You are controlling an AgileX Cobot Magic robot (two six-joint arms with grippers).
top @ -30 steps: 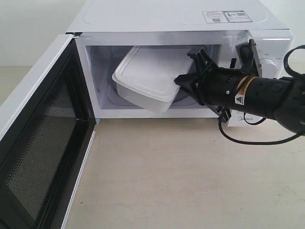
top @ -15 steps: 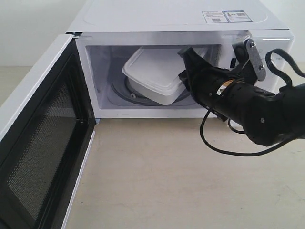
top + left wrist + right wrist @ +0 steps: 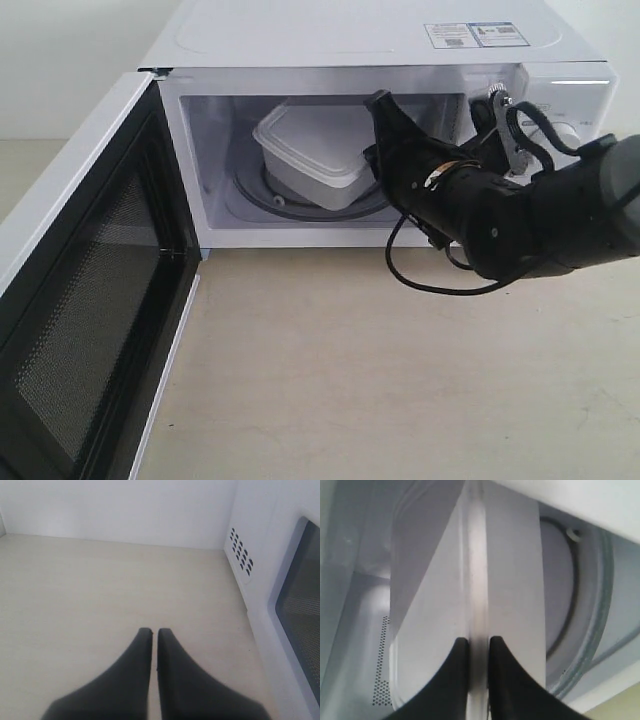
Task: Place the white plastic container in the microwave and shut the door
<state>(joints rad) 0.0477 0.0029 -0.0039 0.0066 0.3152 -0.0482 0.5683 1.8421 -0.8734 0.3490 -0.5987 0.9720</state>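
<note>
Item 1: the microwave (image 3: 350, 35) stands on the counter (image 3: 350, 380) with the door (image 3: 70, 300) swung wide open to the left.

Item 2: the white plastic container (image 3: 305, 150) sits inside the cavity, lid on, over the glass turntable (image 3: 258, 198). It appears slightly tilted; full seating cannot be confirmed.

Item 3: the right gripper (image 3: 479, 641) reaches into the opening, fingers (image 3: 457, 652) clamped on the container's rim.

Item 4: the left gripper (image 3: 151, 631) hangs over bare counter, fingers together, holding nothing.
</note>
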